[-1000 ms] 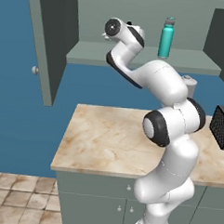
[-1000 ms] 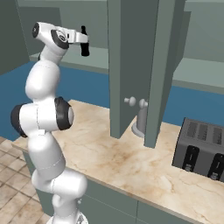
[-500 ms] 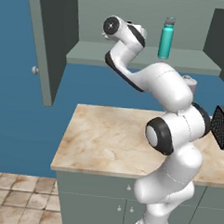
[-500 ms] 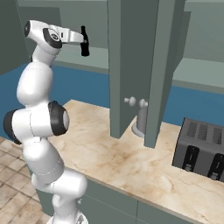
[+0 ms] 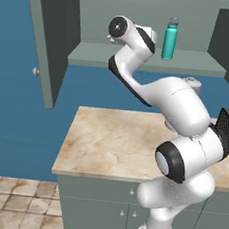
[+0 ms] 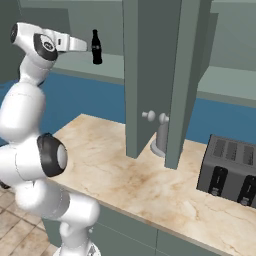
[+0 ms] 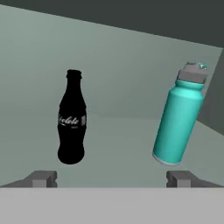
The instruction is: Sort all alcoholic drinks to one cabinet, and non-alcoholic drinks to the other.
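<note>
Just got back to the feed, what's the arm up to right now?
The arm is raised to the open upper cabinet, with the gripper open and holding nothing. On the cabinet shelf in front of it stand the small black bottle and the teal flask, apart from each other. A toaster sits on the counter below.

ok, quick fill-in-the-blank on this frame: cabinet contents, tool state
The teal flask stands on the cabinet ____.
The black bottle is ____ than the flask.
The tool is ____, holding nothing.
The toaster sits on the ____.

Missing words: shelf; shorter; open; counter
</note>
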You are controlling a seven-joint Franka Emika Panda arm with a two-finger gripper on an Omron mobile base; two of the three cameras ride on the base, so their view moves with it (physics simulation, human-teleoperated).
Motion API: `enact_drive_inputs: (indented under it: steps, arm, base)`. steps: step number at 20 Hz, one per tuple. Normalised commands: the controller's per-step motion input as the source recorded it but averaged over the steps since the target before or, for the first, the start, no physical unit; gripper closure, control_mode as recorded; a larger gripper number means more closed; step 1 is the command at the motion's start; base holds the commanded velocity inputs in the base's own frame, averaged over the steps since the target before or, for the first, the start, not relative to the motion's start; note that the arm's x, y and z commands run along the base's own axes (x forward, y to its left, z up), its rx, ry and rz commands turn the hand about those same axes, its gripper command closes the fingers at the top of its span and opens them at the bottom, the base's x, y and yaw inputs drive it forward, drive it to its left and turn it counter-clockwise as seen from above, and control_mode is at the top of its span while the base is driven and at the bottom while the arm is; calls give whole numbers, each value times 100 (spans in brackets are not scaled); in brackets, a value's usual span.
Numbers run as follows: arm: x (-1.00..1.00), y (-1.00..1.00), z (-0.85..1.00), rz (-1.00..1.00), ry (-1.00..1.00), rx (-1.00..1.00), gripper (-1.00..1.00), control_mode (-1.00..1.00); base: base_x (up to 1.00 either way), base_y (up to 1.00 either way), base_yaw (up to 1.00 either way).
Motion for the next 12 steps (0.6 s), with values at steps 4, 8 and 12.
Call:
enact_drive_inputs:
  steps: [4, 8, 12]
  arm:
    - [-84, -8, 0, 7, 1, 4, -100, -100]
    - [-76, -11, -3, 8, 1, 6, -100, -100]
    - [-78, -13, 0, 10, 0, 6, -100, -100]
  base:
    - [0, 0, 0]
    - [0, 0, 0]
    - [0, 0, 0]
